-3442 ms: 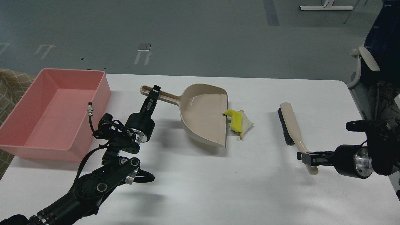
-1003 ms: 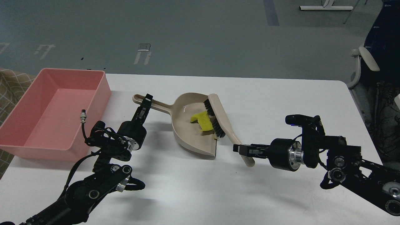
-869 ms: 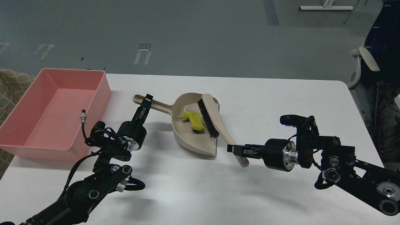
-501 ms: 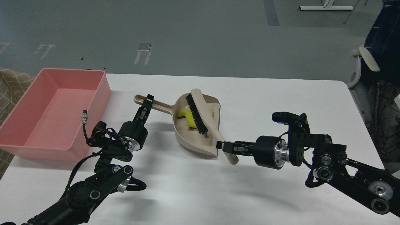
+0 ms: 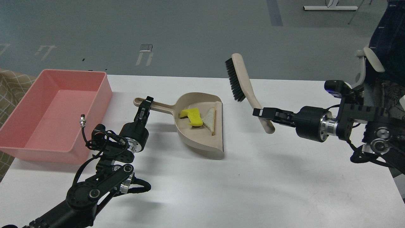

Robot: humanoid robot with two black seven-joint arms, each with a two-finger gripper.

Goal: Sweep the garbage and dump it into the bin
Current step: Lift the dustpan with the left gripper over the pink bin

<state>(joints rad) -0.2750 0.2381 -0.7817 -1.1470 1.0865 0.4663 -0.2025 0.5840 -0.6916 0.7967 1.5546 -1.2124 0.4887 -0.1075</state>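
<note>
The garbage lies inside the beige dustpan (image 5: 197,136): a bent yellow piece (image 5: 192,116) and a pale bread-like slice (image 5: 209,119) beside it. My left gripper (image 5: 146,105) is shut on the dustpan's long handle (image 5: 157,107), with the pan resting on the white table. My right gripper (image 5: 259,113) is shut on the handle of the beige brush (image 5: 243,84), held lifted above the table, right of the dustpan, black bristles facing left. The pink bin (image 5: 38,139) stands empty at the table's left edge.
The white table (image 5: 240,183) spreads in front and to the right of the dustpan. A chair (image 5: 370,63) stands off the table's far right corner. The left arm's elbow (image 5: 95,190) hangs over the table's front left.
My right gripper has lifted the brush out of the dustpan and drawn it up and to the right. The yellow piece and bread slice now lie uncovered in the pan. The left gripper still holds the handle.
</note>
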